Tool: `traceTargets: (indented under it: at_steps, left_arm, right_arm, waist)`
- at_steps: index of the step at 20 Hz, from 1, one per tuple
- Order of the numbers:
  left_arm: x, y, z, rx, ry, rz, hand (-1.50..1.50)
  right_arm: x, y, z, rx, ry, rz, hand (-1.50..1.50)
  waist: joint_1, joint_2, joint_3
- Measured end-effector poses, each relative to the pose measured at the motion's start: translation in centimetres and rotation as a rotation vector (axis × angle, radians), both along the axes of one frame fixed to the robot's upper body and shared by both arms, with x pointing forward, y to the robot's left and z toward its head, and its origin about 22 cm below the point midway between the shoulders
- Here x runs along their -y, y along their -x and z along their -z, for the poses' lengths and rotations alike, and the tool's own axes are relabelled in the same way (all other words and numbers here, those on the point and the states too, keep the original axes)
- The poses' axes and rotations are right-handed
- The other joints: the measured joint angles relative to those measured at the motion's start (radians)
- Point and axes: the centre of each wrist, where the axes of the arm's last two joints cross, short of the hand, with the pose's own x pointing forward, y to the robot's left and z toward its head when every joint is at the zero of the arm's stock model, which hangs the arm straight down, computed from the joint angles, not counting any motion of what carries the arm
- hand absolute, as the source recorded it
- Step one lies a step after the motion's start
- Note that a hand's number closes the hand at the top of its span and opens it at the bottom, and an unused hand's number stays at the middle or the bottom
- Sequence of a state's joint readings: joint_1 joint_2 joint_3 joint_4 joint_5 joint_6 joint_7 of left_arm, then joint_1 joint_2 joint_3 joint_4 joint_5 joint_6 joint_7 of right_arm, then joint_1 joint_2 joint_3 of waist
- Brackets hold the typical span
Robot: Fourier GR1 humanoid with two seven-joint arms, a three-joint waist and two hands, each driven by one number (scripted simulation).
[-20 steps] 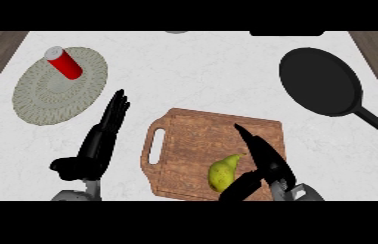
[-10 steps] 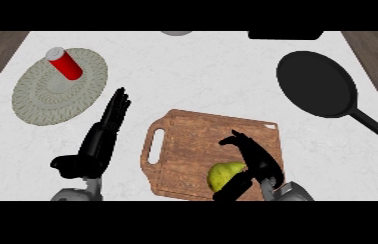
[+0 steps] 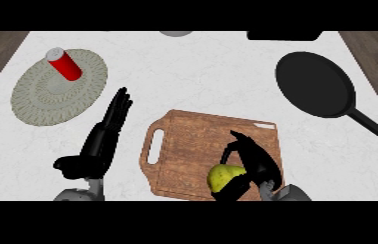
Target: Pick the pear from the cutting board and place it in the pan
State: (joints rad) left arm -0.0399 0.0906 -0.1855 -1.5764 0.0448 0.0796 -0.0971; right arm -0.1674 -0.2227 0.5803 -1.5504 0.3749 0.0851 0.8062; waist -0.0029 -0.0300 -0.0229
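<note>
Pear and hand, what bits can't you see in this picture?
Head view:
- pear: its right side is hidden by the right hand curled round it.
- pan: the handle's end is cut off by the right edge.
- grey round thing and dark thing at the top: cut off, cannot be identified.

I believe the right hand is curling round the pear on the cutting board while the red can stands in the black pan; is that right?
Not quite: the head view shows the red can on the round woven mat, not in the black pan. The right hand does curl round the pear on the cutting board.
</note>
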Motion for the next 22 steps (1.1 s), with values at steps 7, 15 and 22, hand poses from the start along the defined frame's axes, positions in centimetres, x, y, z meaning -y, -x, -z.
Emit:
traceTargets:
  at_steps: [7, 15, 22]
  left_arm:
    - [-0.3, 0.2, 0.0, -0.003, -0.006, -0.004, 0.0]
    - [-0.4, 0.5, 0.5, -0.01, 0.004, -0.017, 0.0]
    - [-0.5, 0.8, 0.1, -0.007, 0.002, -0.019, 0.0]
  right_arm:
    - [1.4, -0.2, -0.8, 0.187, 0.069, -0.048, 1.5]
    - [5.0, 0.9, -4.4, 0.576, 0.186, -0.363, 1.5]
    - [7.6, 2.7, -8.8, 0.866, 0.119, -0.26, 1.5]
  waist:
    - [0.001, 0.012, 0.011]
    - [-0.008, 0.023, 0.021]
    - [-0.013, 0.024, 0.023]
